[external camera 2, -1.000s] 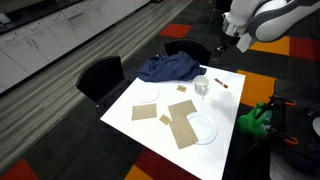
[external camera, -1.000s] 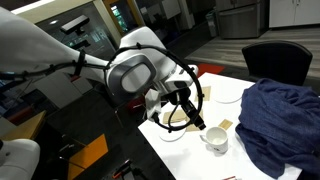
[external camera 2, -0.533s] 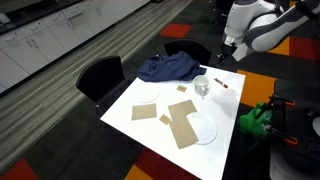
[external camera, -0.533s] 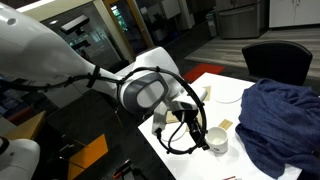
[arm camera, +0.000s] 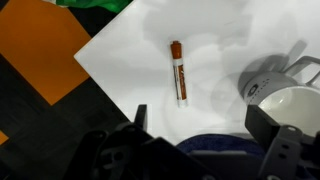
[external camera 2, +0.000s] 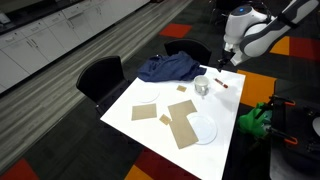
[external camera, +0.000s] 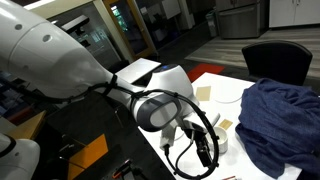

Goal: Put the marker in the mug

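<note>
marker (arm camera: 178, 71): white barrel, orange cap, flat, centre
mug (arm camera: 290, 100): white, right edge
worktop (arm camera: 130, 60): bare around marker; edge diagonal, upper left
pincer (arm camera: 200, 118): wide, empty

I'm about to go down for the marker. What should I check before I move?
1. Slim marker with an orange-brown cap lies free on the white table: ok.
2. Pincer open, nothing between its fingers: ok.
3. Pincer centred over the marker: not ok; in the wrist view the marker lies beyond the fingertips.
4. Small white ceramic mug upright: ok.
5. Mug's inside empty: cannot tell.
6. Marker apart from the mug: ok.
</note>
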You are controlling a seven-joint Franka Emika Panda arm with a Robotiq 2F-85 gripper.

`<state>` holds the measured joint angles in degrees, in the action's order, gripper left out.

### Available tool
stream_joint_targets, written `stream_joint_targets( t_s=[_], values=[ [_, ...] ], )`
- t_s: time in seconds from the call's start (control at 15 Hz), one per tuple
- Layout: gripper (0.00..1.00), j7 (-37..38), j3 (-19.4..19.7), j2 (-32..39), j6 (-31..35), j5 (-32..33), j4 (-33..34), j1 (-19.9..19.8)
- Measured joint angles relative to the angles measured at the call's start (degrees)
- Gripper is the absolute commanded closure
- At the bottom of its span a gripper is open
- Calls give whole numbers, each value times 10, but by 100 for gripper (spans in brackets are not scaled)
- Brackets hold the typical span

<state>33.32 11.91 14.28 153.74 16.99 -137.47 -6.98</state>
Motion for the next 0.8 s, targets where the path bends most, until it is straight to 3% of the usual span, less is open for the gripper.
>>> stream_joint_targets(
  t_s=[0.47, 0.8],
  values=[
    [0, -108, 2, 69, 4, -112, 41, -11],
    [0, -150, 13, 114, 4, -122, 73, -18]
  ],
)
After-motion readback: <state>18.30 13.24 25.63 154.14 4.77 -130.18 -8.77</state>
